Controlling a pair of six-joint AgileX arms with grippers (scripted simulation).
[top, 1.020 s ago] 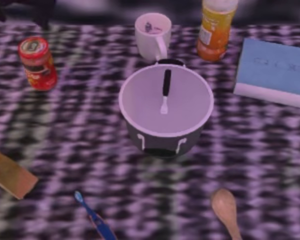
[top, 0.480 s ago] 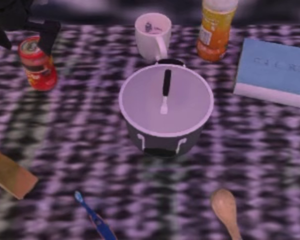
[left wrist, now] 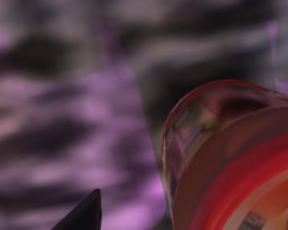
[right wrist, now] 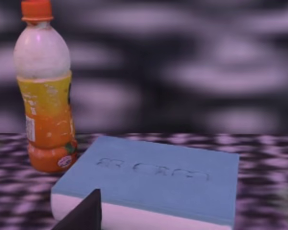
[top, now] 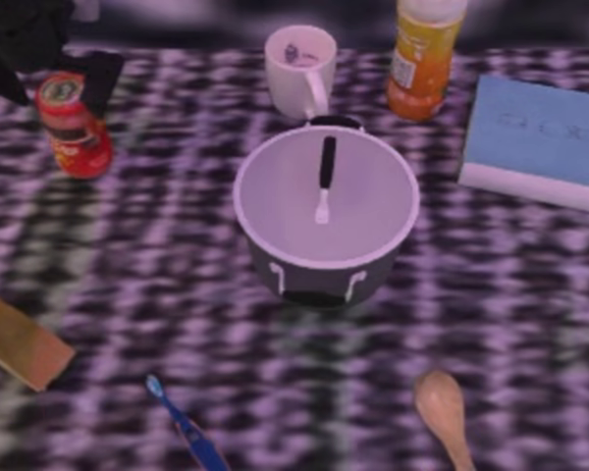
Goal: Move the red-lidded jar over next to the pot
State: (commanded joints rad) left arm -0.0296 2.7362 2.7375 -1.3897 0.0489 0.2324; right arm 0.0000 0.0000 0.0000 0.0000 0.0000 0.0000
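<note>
The red-lidded jar (top: 76,128) stands upright at the far left of the table, well apart from the pot (top: 314,277), a large dark grey vessel with a pale rim at the middle. My left gripper (top: 57,75) hangs over the jar's lid, open, one dark finger on each side of it. In the left wrist view the jar (left wrist: 230,163) fills the frame close up, beside one fingertip (left wrist: 89,211). My right gripper (right wrist: 189,216) is out of the top view and open, parked near the blue book (right wrist: 153,177).
A black-handled lid covers the pot. Behind the pot stand a white mug (top: 299,61) and an orange bottle (top: 422,59). The blue book (top: 540,137) lies at right. A wooden block (top: 20,343), blue toothbrush (top: 187,427) and wooden spoon (top: 444,412) lie near the front.
My left gripper has come in from the top left corner and settled over the jar's lid, fingers either side. The jar and the pot have not moved.
</note>
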